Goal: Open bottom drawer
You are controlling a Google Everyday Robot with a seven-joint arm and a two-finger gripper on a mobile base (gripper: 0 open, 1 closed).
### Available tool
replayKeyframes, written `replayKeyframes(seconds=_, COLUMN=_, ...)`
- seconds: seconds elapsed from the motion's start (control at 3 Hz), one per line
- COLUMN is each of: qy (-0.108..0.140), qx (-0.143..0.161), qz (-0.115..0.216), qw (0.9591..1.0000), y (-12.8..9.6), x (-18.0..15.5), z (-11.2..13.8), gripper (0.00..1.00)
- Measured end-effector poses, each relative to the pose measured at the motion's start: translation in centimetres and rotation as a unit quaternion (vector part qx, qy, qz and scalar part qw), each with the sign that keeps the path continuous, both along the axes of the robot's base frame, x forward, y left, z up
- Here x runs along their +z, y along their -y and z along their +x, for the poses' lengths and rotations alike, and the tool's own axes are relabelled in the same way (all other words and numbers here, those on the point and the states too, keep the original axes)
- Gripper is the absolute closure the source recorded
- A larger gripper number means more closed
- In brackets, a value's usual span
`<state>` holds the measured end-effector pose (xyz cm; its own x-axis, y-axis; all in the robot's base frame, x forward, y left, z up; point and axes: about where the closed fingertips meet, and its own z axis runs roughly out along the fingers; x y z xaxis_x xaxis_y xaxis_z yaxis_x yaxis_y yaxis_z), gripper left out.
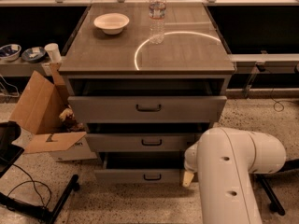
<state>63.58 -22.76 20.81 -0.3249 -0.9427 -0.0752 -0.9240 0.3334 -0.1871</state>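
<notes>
At the foot of the cabinet (pixel 148 55), the bottom drawer (pixel 138 175) stands partly pulled out. My end effector (pixel 188 177) sits by its right end, mostly behind my arm (pixel 233 171); I cannot tell its grip.

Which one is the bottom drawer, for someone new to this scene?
Find the grey cabinet with a bowl and water bottle on top. The bottom drawer is the lowest of its three, just above the floor, with the claw beside its right end.
</notes>
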Motion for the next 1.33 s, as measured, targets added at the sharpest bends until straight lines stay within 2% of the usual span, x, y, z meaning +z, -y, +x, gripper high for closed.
replayKeyframes(seconds=0.33, qy=-0.041, qx=0.003, qz=0.003, qw=0.9992, y=-0.2, x=-2.6, z=-3.6, gripper=0.19)
replayKeyframes(seconds=0.67, qy=-0.102, qx=0.009, qz=0.001, qw=0.9948, y=-0.5, x=-3.8, z=-9.1, gripper=0.41)
replayKeyframes(seconds=1.33, qy=-0.111, qx=0.011, qz=-0.001, qw=0.9938, y=-0.6, x=-2.7, z=-10.0, gripper=0.87)
